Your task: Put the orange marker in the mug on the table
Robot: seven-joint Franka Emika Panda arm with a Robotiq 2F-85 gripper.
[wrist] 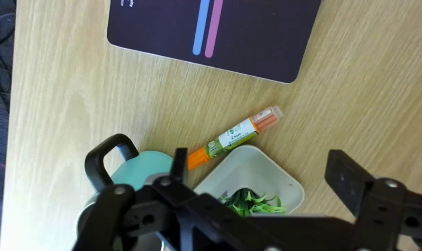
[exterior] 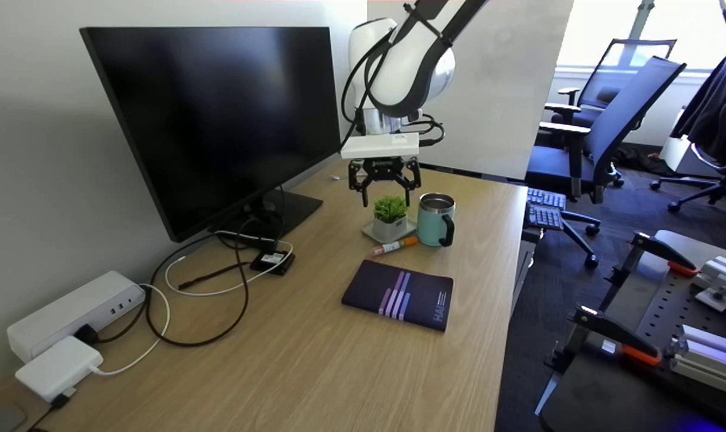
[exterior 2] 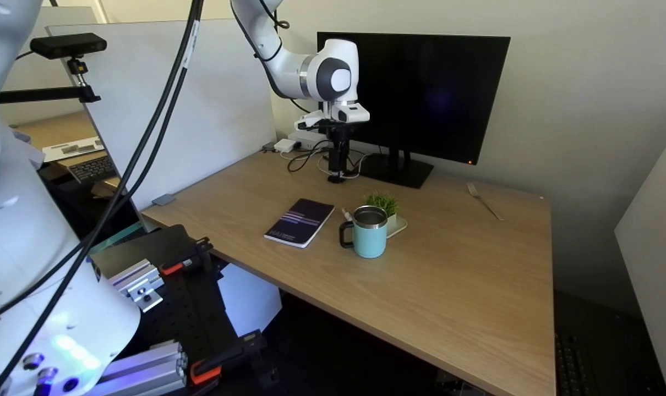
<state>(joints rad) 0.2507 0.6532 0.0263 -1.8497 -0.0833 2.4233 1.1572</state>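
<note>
The orange marker (exterior: 395,245) lies flat on the wood-grain table (exterior: 315,360). Its orange end points at the teal mug (exterior: 430,222), which stands upright with a black handle. In the wrist view the marker (wrist: 236,135) lies diagonally, and the left finger covers the tip of its orange end. The mug (wrist: 146,165) is partly hidden by the gripper there. In an exterior view the mug (exterior 2: 370,239) hides most of the marker (exterior 2: 347,215). My gripper (exterior: 386,204) is open and empty, above the table near the plant; its fingers also show in the wrist view (wrist: 258,153).
A small white pot with a green plant (exterior: 390,223) stands on a pale tray beside the marker and mug. A dark notebook (exterior: 399,294) lies nearby. A monitor (exterior: 219,120), cables and a white power strip (exterior: 75,312) line the wall side. A fork (exterior 2: 484,201) lies farther off.
</note>
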